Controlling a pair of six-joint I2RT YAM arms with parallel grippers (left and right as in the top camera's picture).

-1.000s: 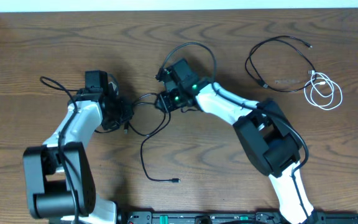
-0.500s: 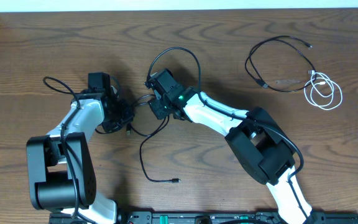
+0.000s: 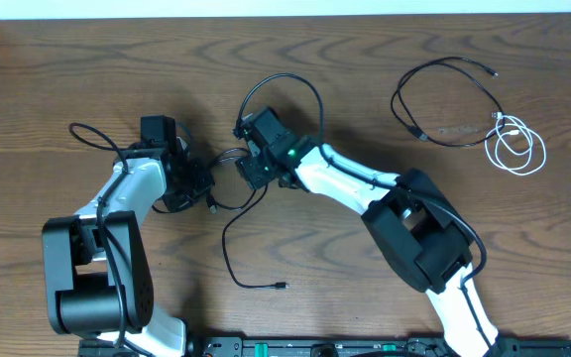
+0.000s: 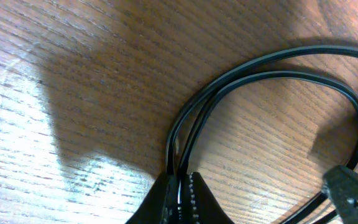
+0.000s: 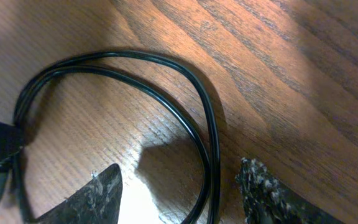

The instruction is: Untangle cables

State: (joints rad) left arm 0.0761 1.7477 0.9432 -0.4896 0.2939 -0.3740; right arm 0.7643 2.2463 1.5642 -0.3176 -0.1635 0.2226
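The left gripper is clamped shut on the black cable mid-table, apparently anchoring it. The right gripper stands open astride its loop, gripping nothing. A second black cable and the white cable lie far right.

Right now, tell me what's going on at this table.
A tangled black cable near the middle is being worked from both sides. The left end effector is shut on it, pinching two strands; the right end effector is open, a loop lying between its jaws. A second black cable and a white cable lie apart at the far right.
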